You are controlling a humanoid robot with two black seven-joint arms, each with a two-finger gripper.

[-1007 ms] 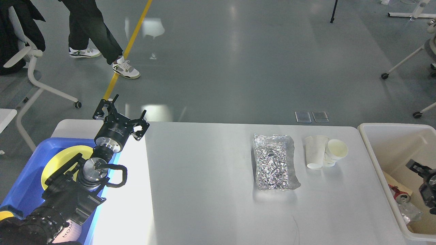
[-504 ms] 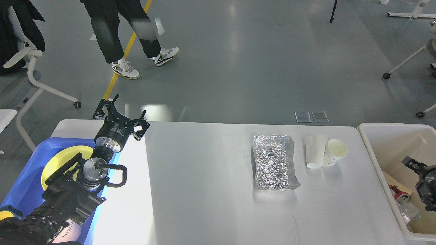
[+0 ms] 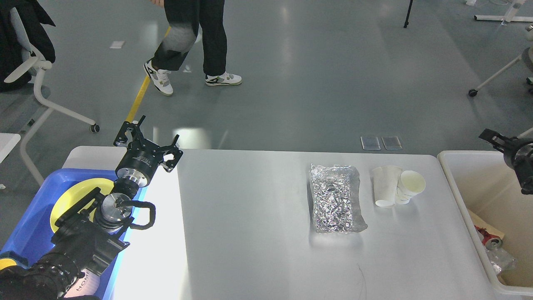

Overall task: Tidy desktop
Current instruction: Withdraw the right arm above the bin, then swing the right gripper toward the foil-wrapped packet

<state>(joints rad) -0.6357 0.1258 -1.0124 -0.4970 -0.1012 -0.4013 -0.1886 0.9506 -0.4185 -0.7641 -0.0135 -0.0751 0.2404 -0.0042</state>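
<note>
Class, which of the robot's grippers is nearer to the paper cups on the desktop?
Right. The right gripper is up beyond the cups' right, above the beige bin. The left gripper is far across the desktop, left of the paper cups.

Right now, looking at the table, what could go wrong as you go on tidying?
1. One paper cup lies on its side, the other stands upright beside it; a pinch could crush them or send them rolling.
2. The foil bag lies flat on the desktop, so fingers may slip off.
3. The right gripper hangs above the bin rim, risking a knock when it descends.
</note>
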